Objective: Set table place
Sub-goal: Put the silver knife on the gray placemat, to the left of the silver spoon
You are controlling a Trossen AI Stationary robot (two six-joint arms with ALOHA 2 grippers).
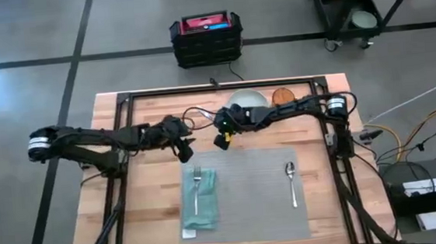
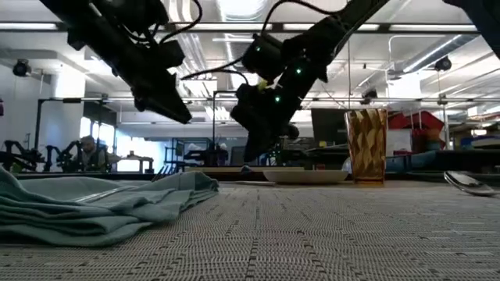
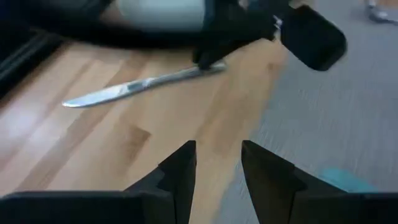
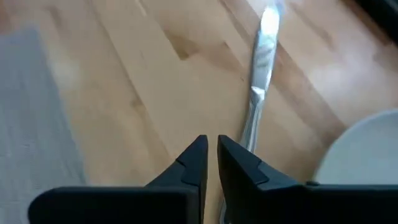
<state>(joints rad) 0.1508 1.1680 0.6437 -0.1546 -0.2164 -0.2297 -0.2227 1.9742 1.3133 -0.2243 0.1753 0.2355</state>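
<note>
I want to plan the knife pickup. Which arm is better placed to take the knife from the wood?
Probably the right. In its wrist view the right gripper sits just over the knife handle. The left gripper is open but farther from it.

Bright ceiling strip lights, blurred wrist views, floor glare

Overhead, table-level, two close wrist views

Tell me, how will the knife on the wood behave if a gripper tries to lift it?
The knife looks like stiff, smooth metal, so it may slip. It lies flat on the table, leaving probably little edge to grasp.
</note>
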